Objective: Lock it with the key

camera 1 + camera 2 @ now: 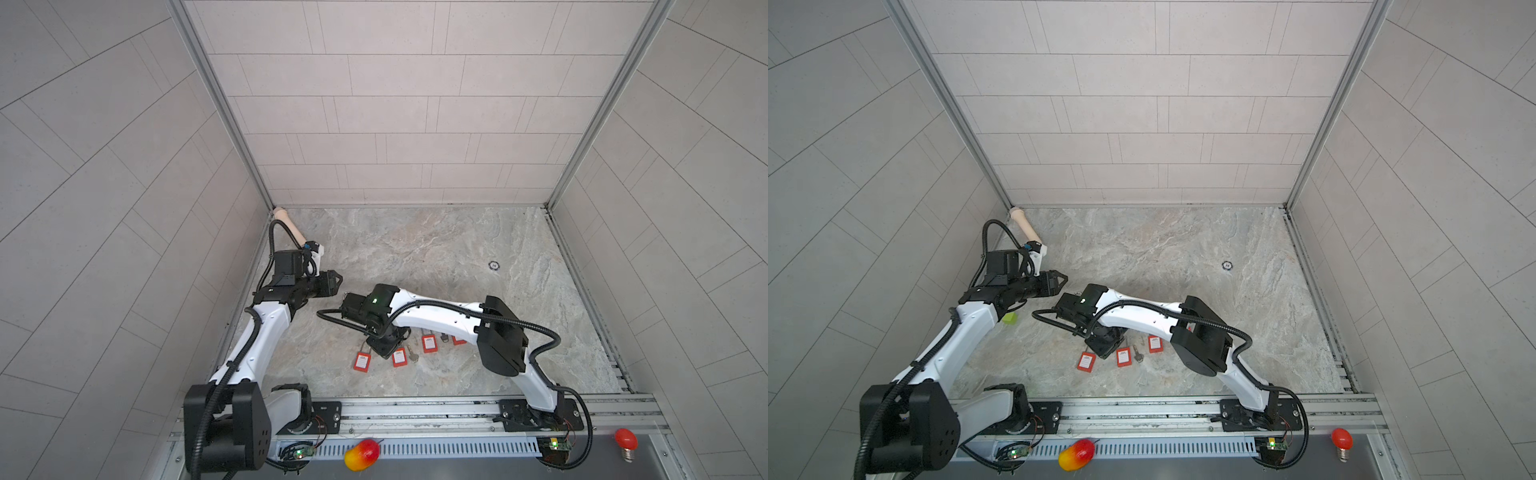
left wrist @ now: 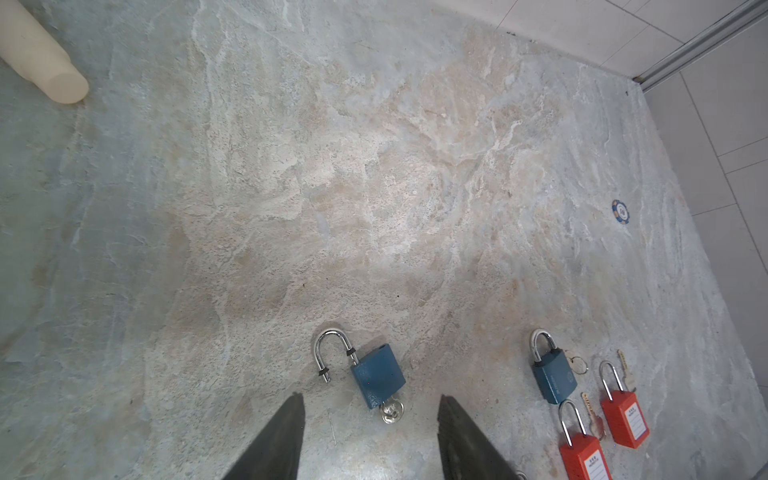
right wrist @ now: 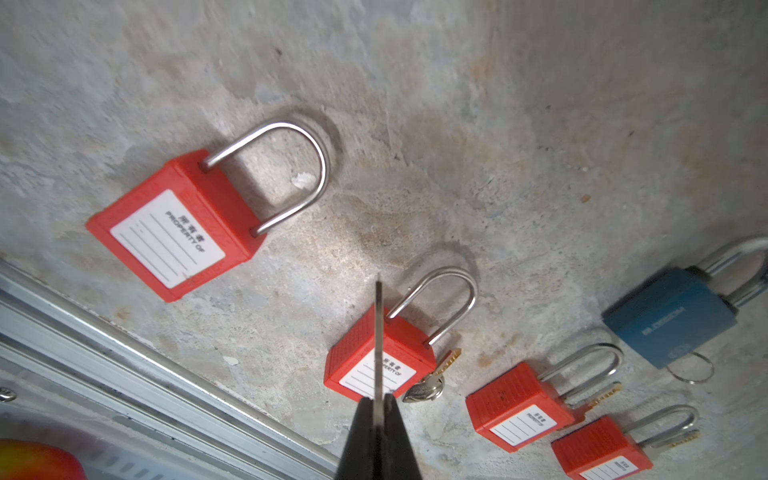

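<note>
Both top views overlook the table (image 1: 415, 257); close wrist views share red padlocks (image 2: 625, 415).

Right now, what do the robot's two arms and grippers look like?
The left arm and right arm have white shells, black joint housings and black ribbed cables. A green light glows on the right wrist. The gripper fingers are dark tapered wedges.

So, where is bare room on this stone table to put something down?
Bare: the stone between cream cylinder, poker chip and back wall; also right of the chip. Crowded: the padlocks by the front rail.
</note>
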